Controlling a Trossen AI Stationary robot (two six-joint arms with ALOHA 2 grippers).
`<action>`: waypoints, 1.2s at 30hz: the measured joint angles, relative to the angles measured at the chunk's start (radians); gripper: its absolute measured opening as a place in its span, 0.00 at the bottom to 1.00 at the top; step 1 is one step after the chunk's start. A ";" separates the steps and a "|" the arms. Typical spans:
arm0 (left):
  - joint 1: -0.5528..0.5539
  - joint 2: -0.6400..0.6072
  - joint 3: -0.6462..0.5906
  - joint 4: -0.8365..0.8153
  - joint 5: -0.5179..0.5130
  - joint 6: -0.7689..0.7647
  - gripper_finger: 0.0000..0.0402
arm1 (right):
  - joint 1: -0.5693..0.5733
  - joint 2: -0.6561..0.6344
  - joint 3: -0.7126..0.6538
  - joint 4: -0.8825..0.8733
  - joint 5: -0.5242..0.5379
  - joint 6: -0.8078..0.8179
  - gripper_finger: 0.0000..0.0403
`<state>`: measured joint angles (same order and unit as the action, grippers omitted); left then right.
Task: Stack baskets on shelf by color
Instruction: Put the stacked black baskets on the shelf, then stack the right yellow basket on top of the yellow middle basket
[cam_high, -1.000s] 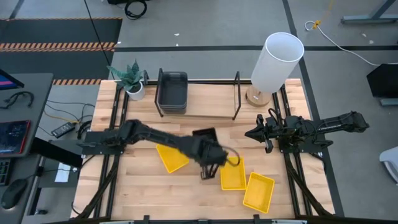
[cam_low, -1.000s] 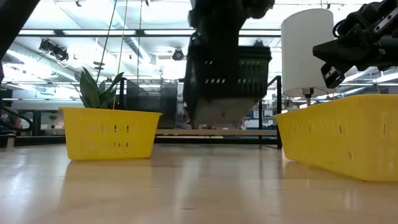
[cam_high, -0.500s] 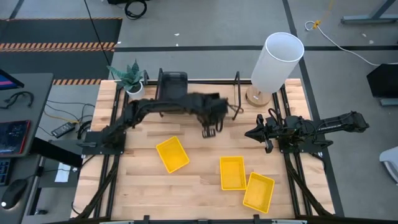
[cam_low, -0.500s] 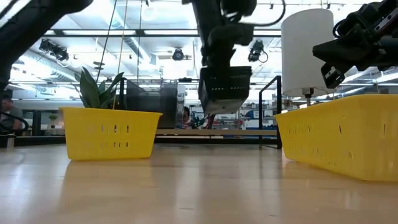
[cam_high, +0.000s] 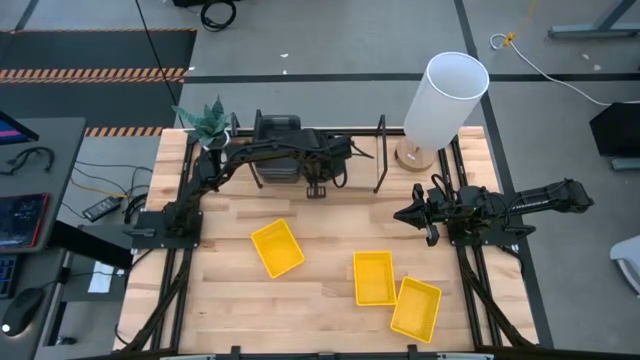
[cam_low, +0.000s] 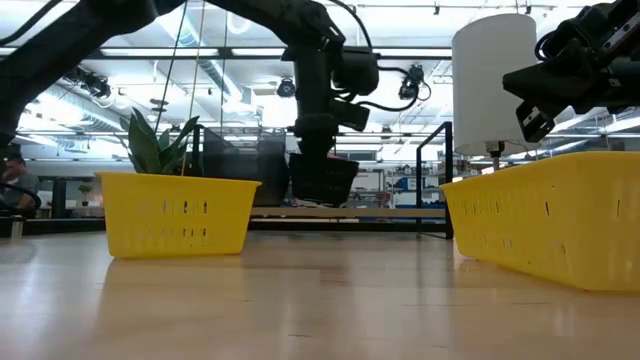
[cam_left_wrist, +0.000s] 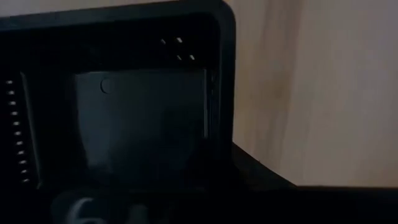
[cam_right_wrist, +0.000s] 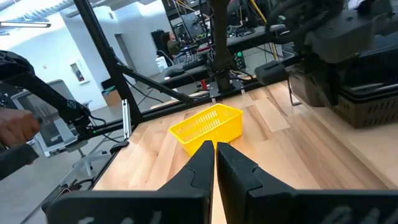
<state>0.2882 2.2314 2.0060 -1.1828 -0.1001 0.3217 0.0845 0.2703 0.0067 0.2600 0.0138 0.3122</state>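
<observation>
Nearest the front edge of the desk (cam_high: 220, 300), two yellow baskets are found side by side at the right: one (cam_high: 416, 307) lies tilted, and the other (cam_high: 374, 278) lies just beside it. A third yellow basket (cam_high: 277, 248) is set apart to the left, nearer the middle.

At mid-depth on the right, the right gripper (cam_high: 402, 216) is held above the desk, well apart from all baskets, with its jaws pressed together and nothing between them.

Farther back, the left gripper (cam_high: 318, 186) is seen over the shelf (cam_high: 355, 172), its jaws pinching the wall of a black basket (cam_low: 322, 178), which hangs just above the shelf board. Beside it, at the left end of the shelf, a stack of dark grey baskets (cam_high: 276, 140) is noted.

Beyond the shelf, a potted plant (cam_high: 208, 125) stands at the back left corner and a white lamp (cam_high: 445, 100) at the back right.
</observation>
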 joint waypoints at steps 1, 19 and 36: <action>-0.003 0.000 0.000 0.001 0.003 0.009 0.03 | 0.000 0.000 0.000 0.000 0.000 0.000 0.06; -0.024 -0.031 -0.002 -0.043 0.042 -0.079 0.43 | 0.000 0.000 0.000 0.000 0.000 0.000 0.06; -0.151 -0.228 0.000 0.197 0.181 -0.310 0.32 | 0.000 0.000 0.000 0.000 0.000 0.000 0.06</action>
<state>0.1376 2.0038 2.0055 -0.9861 0.0809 0.0113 0.0849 0.2699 0.0067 0.2600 0.0135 0.3122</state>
